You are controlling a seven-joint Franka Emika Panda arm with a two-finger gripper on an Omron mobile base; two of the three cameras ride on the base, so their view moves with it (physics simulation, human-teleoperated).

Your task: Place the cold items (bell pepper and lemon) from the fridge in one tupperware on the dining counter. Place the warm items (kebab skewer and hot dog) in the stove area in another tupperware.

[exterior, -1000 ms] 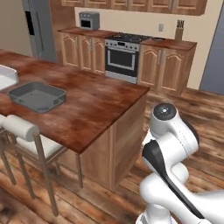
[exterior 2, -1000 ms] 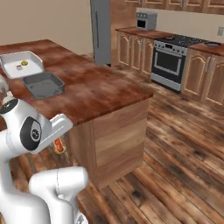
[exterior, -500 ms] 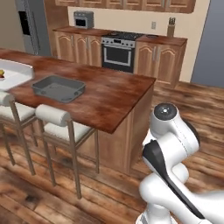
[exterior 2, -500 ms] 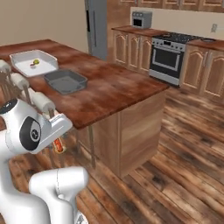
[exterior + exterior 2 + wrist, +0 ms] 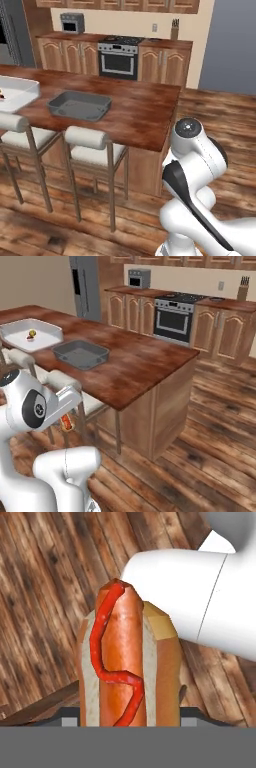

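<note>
A hot dog (image 5: 125, 662) with a red ketchup squiggle stands upright between the jaws of my gripper (image 5: 128, 713), which is shut on it. From the right base, the hot dog (image 5: 66, 423) hangs low under the arm's wrist, beside the stools. An empty grey tupperware (image 5: 80, 105) (image 5: 81, 353) sits on the dining counter (image 5: 145, 112) (image 5: 140, 363). To its left lies a white tupperware (image 5: 20, 96) (image 5: 50, 338) that holds the lemon (image 5: 32, 333) and a small red thing, too small to name.
Two padded bar stools (image 5: 95, 141) (image 5: 62, 381) stand along the counter's near side, between me and the tupperware. The stove (image 5: 120, 57) (image 5: 175, 316) is at the back wall and the fridge (image 5: 87, 283) further left. Open wooden floor lies to the right.
The base has driven, so both base views shifted: the counter now lies ahead to the left with the stools in front. The hot dog stays in my gripper throughout.
</note>
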